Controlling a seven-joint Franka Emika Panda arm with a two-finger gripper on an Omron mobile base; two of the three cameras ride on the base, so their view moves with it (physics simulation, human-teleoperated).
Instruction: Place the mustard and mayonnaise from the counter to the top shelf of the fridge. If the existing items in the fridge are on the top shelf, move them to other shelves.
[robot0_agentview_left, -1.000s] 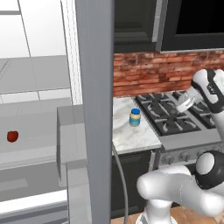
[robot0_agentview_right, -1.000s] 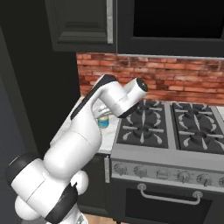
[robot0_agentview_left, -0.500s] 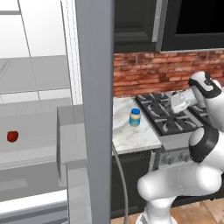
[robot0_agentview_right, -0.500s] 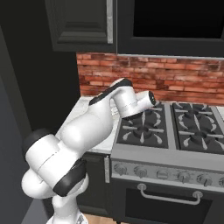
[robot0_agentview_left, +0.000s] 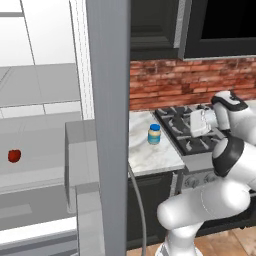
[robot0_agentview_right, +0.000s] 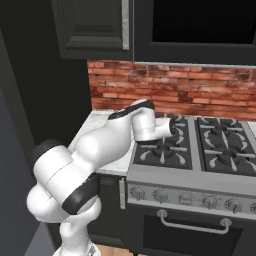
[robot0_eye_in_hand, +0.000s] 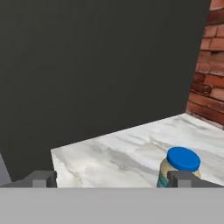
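The mayonnaise (robot0_agentview_left: 154, 134), a squat jar with a blue lid, stands upright on the white marble counter (robot0_agentview_left: 150, 157) beside the stove. In the hand view the mayonnaise (robot0_eye_in_hand: 180, 166) sits at the lower right, just behind one fingertip (robot0_eye_in_hand: 178, 178). My gripper (robot0_eye_in_hand: 111, 179) is open with nothing between its fingers. It hovers over the stove's left burners (robot0_agentview_left: 195, 124), to the right of the jar and apart from it. The fridge (robot0_agentview_left: 107, 100) stands open at the left. Its top shelf (robot0_agentview_left: 40, 87) is bare where it shows. The mustard is out of view.
A small red fruit (robot0_agentview_left: 14, 156) lies on a lower fridge shelf. Door bins (robot0_agentview_left: 77, 160) jut out beside the counter. The gas stove (robot0_agentview_right: 200, 150) adjoins the counter, with a brick backsplash (robot0_agentview_right: 165, 92) and dark cabinets (robot0_agentview_right: 95, 25) behind and above.
The arm has swung the hand down and to the left over the stove, closer to the mayonnaise. The gripper stayed open. The jar and the fruit have not moved.
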